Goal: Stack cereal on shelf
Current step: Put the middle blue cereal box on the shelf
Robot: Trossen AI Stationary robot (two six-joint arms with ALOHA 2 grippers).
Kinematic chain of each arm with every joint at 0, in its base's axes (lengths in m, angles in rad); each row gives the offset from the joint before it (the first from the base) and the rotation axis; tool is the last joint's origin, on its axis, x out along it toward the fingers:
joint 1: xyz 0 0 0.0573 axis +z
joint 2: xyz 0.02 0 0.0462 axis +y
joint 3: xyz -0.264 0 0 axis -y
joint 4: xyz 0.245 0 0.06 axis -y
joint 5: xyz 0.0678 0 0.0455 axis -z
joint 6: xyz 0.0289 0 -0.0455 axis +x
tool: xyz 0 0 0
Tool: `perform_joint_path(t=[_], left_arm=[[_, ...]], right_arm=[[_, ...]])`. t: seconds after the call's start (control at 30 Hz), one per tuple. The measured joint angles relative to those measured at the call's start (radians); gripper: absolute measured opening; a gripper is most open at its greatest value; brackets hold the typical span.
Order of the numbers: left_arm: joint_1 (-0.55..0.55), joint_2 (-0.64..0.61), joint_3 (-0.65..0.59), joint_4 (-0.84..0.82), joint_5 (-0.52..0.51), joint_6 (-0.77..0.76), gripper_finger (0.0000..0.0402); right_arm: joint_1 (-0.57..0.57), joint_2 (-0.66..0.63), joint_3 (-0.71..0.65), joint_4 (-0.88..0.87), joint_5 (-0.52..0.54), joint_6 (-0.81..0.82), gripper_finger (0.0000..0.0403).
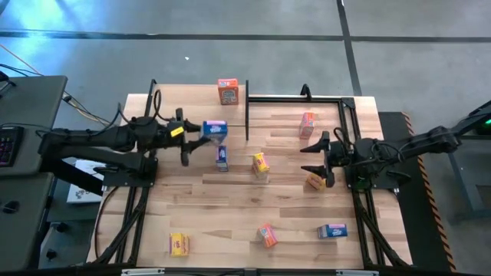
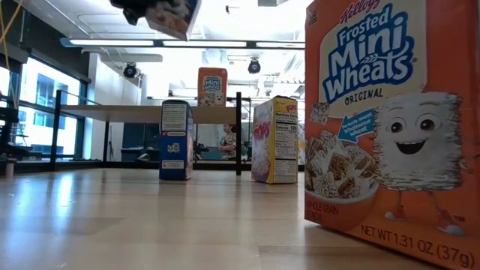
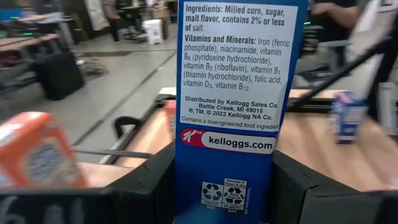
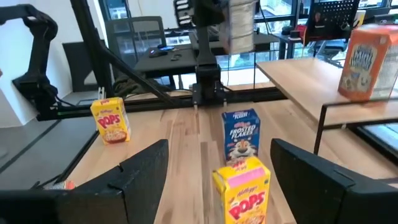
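open-plan lab or workshop: concrete floor [image 1: 230, 46], ceiling strip lights [image 2: 187, 43], desks [image 4: 180, 53], big windows [image 2: 41, 112].

I get bright ceiling strips [image 2: 187, 43] glaring in my low view; the near orange box [image 2: 390, 127] is sharp, my left wrist's background blurs, and the bench [image 1: 230, 199] is evenly lit.

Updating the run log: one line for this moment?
left gripper: holding blue box, raised | right gripper: open, idle | shelf: orange box
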Motion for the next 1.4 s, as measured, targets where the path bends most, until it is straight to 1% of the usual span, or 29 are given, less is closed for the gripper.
perform_joint_path(t=[0.13,0.23,0.33,0.47,0.63,0.77,0.97,1.1,1.2,1.3,1.4], left_arm=[[0.097,0.000,0.000,0.000,0.029,0.020,0.0168],[0.166,0.000,0.000,0.000,0.092,0.020,0.0168],[0.225,0.000,0.000,0.000,0.154,0.013,0.0168],[0.281,0.000,0.000,0.001,0.217,0.009,0.0168],[0.312,0.000,0.000,0.000,0.280,-0.022,0.0168],[0.317,0.000,0.000,0.000,0.286,-0.042,0.0168],[0.317,0.000,0.000,0.000,0.286,-0.040,0.0168],[0.320,0.000,0.000,-0.001,0.286,-0.008,0.0168],[0.343,0.000,0.000,-0.002,0.286,-0.008,0.0168],[0.372,0.000,0.000,-0.003,0.288,-0.006,0.0168],[0.405,0.000,0.000,-0.003,0.323,-0.006,0.0168]], right_arm=[[0.000,-0.020,-0.064,0.038,0.000,0.031,0.0274],[0.000,-0.021,-0.096,0.045,0.000,0.048,0.0274],[0.000,-0.021,-0.132,0.089,0.000,0.046,0.0274],[0.000,-0.050,-0.197,0.123,0.000,0.045,0.0274],[0.000,-0.148,-0.262,0.162,-0.003,0.042,0.0274],[0.000,-0.235,-0.282,0.144,-0.004,0.021,0.0274],[0.000,-0.332,-0.282,0.091,-0.005,-0.031,0.0274],[0.000,-0.383,-0.282,0.040,-0.005,-0.040,0.0274],[0.000,-0.414,-0.285,-0.013,-0.001,-0.021,0.0274],[0.000,-0.449,-0.322,0.008,0.020,-0.005,0.0274],[0.000,-0.487,-0.348,0.027,0.023,-0.006,0.0274]])
